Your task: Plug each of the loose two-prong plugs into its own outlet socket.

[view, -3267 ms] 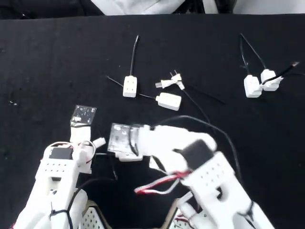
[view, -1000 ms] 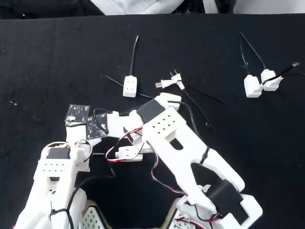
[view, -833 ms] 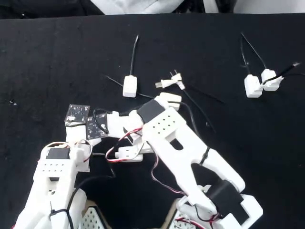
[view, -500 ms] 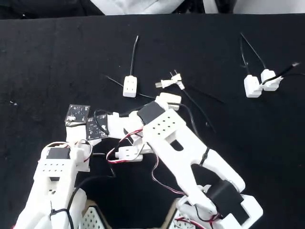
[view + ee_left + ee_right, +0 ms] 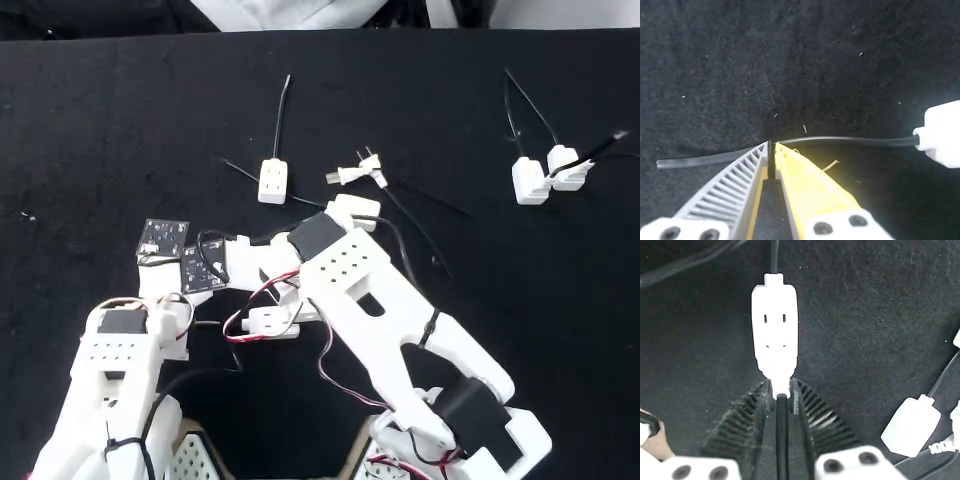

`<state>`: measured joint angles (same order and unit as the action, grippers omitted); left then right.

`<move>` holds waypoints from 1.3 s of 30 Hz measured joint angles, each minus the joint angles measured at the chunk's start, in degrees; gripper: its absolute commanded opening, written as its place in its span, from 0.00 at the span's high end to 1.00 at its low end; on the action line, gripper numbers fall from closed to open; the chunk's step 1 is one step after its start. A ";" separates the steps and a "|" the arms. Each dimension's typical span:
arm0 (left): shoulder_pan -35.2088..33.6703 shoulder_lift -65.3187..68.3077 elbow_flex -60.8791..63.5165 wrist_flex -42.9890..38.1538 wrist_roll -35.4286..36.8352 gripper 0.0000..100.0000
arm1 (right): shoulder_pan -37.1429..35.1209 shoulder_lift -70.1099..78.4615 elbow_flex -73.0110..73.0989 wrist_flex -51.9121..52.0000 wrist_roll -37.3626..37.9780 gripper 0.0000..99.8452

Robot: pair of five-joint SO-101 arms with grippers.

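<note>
My right gripper (image 5: 781, 384) is closed at the cable end of a plug in the near end of the outlet socket (image 5: 775, 325), opposite its cable exit. I judge this pinch must be firm and square, slots facing up, or the socket twists. My left gripper (image 5: 771, 146) is closed, tips at a black cable (image 5: 850, 140); I cannot tell whether it pinches it. The loose plug (image 5: 358, 170) lies near the socket, untouched.

The table (image 5: 100, 120) wears black cloth — matt, napped, flecked with pale lint around the outlet socket (image 5: 775, 325), itself smooth white plastic with a soft gloss. The cable (image 5: 850, 141) has a sleek black sheath, faintly shiny. The left gripper (image 5: 771, 146) is ribbed plastic, yellow and grey; the right gripper (image 5: 781, 386) is ribbed too, in matt black.
</note>
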<state>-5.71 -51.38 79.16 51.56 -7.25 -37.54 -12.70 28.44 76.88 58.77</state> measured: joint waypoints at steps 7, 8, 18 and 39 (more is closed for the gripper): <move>0.00 0.00 0.26 0.00 0.00 0.97 | 0.00 0.00 0.09 0.00 0.00 0.99; 0.00 0.00 0.26 0.00 0.00 0.97 | 0.00 0.00 0.09 0.00 0.00 0.99; 0.00 -0.09 0.26 0.00 0.00 0.97 | 0.00 0.00 2.37 -0.26 0.00 0.99; 0.00 -0.09 0.26 0.00 0.00 0.97 | 0.00 0.00 2.46 -0.26 0.00 0.99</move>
<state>-5.71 -51.47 79.43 51.56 -7.25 -37.54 -12.70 30.90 76.62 58.77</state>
